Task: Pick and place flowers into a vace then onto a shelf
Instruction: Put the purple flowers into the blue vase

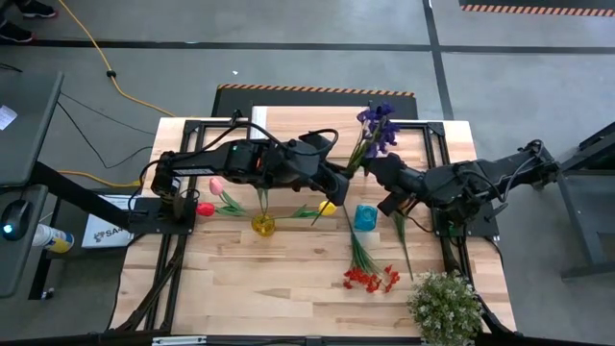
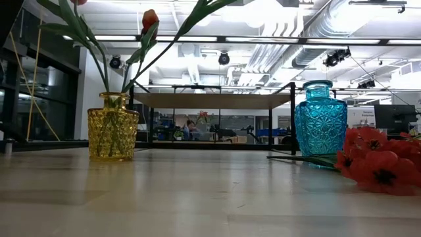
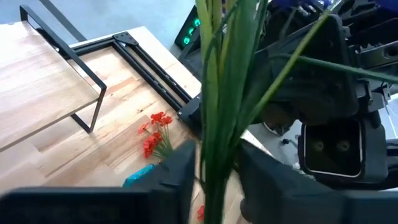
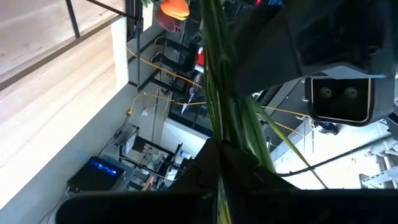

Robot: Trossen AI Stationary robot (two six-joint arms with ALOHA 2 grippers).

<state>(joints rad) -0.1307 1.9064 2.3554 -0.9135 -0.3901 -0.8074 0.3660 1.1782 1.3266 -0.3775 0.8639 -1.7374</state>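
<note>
Butcher-block desk (image 1: 288, 288) on a grey concrete floor; a white box at left reads "SANUS". Near the left edge, pink and red tulips (image 1: 213, 194) lean from a ribbed yellow glass vase (image 1: 262, 224). At centre the left gripper (image 3: 214, 171) pinches green stems (image 3: 221, 93); the right gripper (image 4: 224, 163) is clamped on the same purple spray (image 1: 377, 125). A faceted blue vase (image 2: 320, 126) stands beside red sprays (image 1: 370, 279). The shelf (image 1: 317, 120) sits at the far edge.

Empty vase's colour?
Turquoise blue, with a cut-glass pattern: the empty vase shows best in the low view.
</note>
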